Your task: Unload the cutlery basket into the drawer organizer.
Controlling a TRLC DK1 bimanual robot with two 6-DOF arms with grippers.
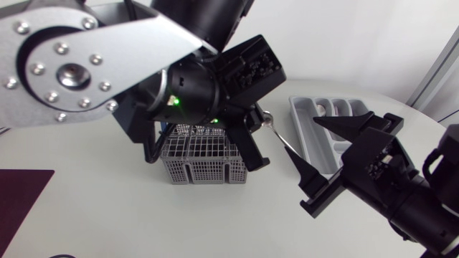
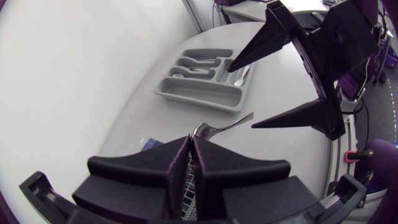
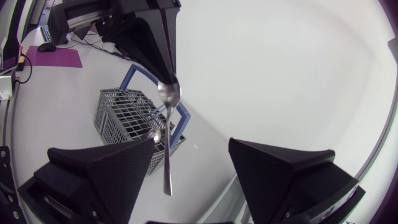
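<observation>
My left gripper hangs above the grey wire cutlery basket, shut on a metal spoon at its bowl end. The handle points toward the grey drawer organizer. In the left wrist view the spoon sticks out ahead of the shut fingers. My right gripper is open, facing the left one, and the spoon's handle lies between its fingers, close to one fingertip. The right wrist view shows the spoon hanging between the open fingers, with the basket behind.
The organizer holds several pieces of cutlery in its far compartments. A blue frame stands up at the basket's far side. A dark purple mat lies at the table's left front.
</observation>
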